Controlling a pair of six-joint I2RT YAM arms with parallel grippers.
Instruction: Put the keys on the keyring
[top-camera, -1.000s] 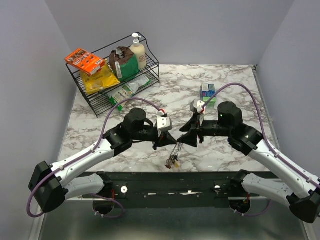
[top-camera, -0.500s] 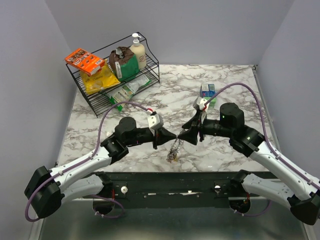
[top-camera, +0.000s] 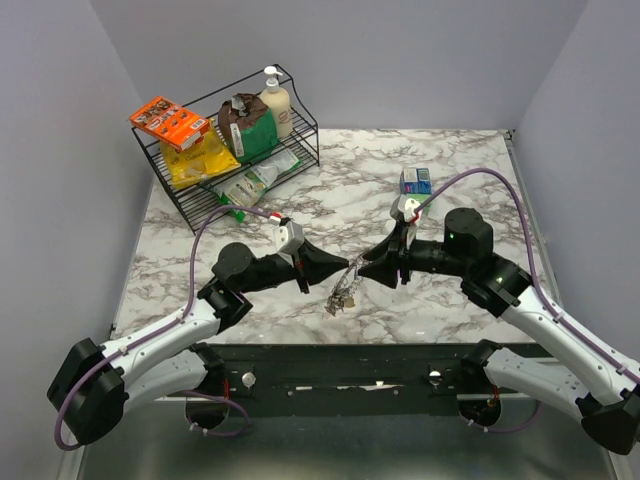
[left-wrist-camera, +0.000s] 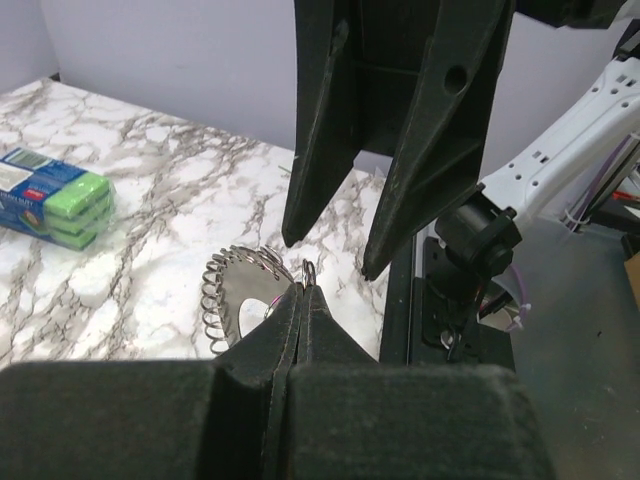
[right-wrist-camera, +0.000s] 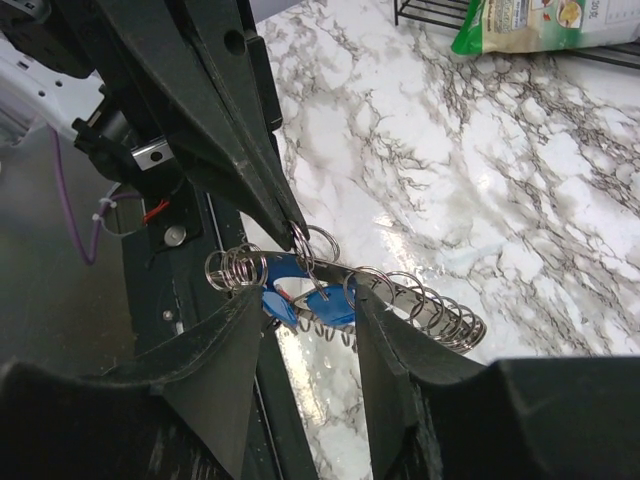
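So, progress: I judge you partway in; the keyring (right-wrist-camera: 425, 305) hangs between your two arms, with the keys (right-wrist-camera: 300, 285) bunched just under it
Done: one blue-headed key sits right against the coil and looks strung on, though you cannot be sure from these views
To do: the other keys are too tangled to tell apart, so count them as unconfirmed; each needs its hole worked onto the wire
Left pincer (left-wrist-camera: 304, 288): pressed together, clamped on a thin wire loop at the keyring's rim
Right pincer (left-wrist-camera: 328, 255): fingers apart, straddling that same loop, gripping nothing that shows
Keyring's place: nearer the arm bases than the blue and green pack (top-camera: 416, 184), and off to that pack's left in the overhead view
Keyring's look: a silvery coil bent round into a big loop, jagged along its edge, wide hole in the middle, far bigger than any key, and likely to flex as you pull
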